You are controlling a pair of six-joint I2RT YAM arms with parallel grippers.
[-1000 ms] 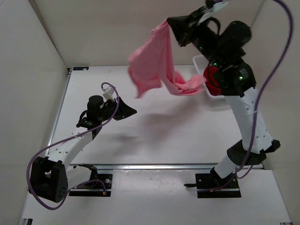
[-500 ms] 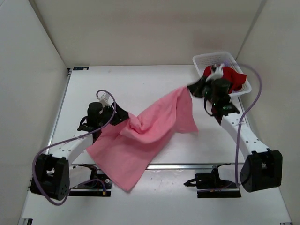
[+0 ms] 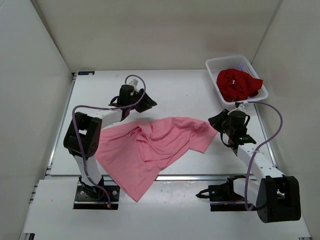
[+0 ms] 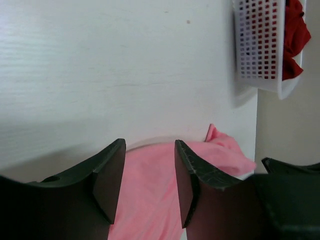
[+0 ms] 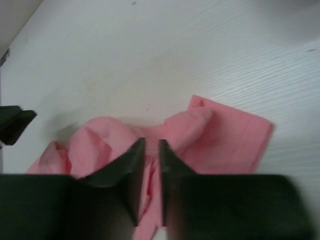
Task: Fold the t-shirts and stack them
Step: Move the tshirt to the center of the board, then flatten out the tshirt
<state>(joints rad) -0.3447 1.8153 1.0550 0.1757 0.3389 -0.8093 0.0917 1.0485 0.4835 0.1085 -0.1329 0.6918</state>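
Fabric of the pink t-shirt lay rumpled across the middle of the table, creased and doubled over itself, with one flap spilling past the near edge between the two arm bases. It was not yet flat enough to fold. The right pincer sat low at the shirt's right end, its jaws drawn to a narrow slit with nothing between them. It was judged to have let go of that edge, probably after spreading it. The left pincer hovered just beyond the shirt's far edge with its jaws released and nothing between them, bare table and a strip of pink showing through the gap. That pose suited reaching down for a new hold so the cloth could be pulled taut between the arms. The dark red t-shirt lay heaped in the white mesh basket at the far right corner, well apart from the pink one and awaiting its turn. A third shirt could not be made out. Nothing stood on the table between the pincers. The likeliest hindrances were the shirt's own bunched folds, the overhanging flap, and the left arm's forearm lying close beside the cloth's left margin.
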